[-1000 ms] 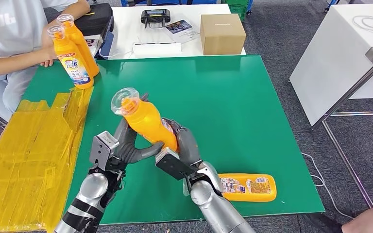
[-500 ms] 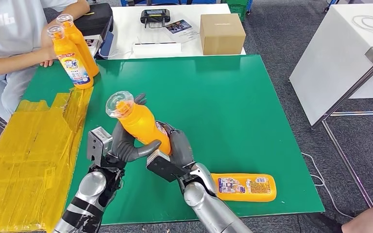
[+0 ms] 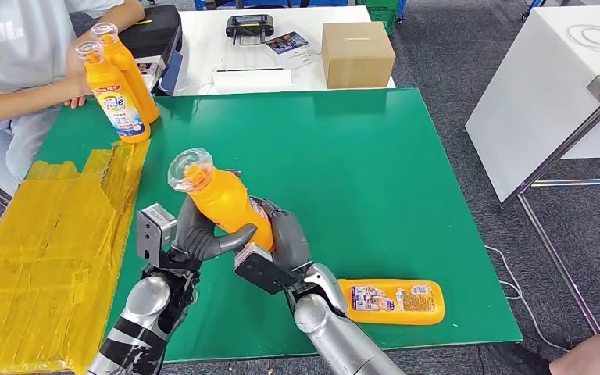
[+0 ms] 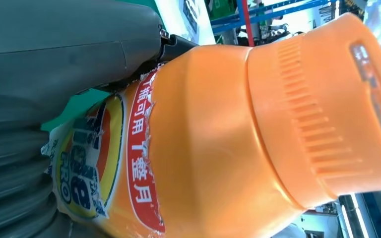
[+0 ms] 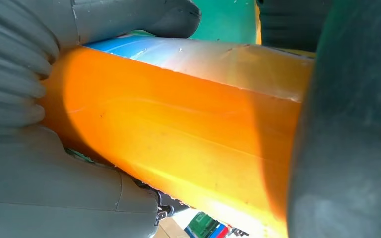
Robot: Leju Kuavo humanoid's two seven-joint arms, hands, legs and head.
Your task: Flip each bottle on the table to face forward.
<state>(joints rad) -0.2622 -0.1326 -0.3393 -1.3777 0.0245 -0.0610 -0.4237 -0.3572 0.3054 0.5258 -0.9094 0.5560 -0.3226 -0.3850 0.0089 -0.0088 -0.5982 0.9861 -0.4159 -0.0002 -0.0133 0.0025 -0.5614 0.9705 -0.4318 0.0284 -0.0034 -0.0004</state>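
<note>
Upper left: two upright bottles (image 3: 117, 86) beside a person (image 3: 16, 62). Centre-left: my left hand (image 3: 195, 238) and right hand (image 3: 281, 242) both grip the tilted bottle (image 3: 223, 199) — it has shifted slightly leftward over the last second, so reorientation is under way. Lower right: another bottle (image 3: 394, 301) lies flat on the table (image 3: 375, 164) — still unturned.

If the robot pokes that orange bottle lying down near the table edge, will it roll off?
Probably not far. The lying bottle looks flattish, resting label-up, so it would likely slide or spin rather than roll. It lies close to the green table's near edge, so a hard push might knock it off.
</note>
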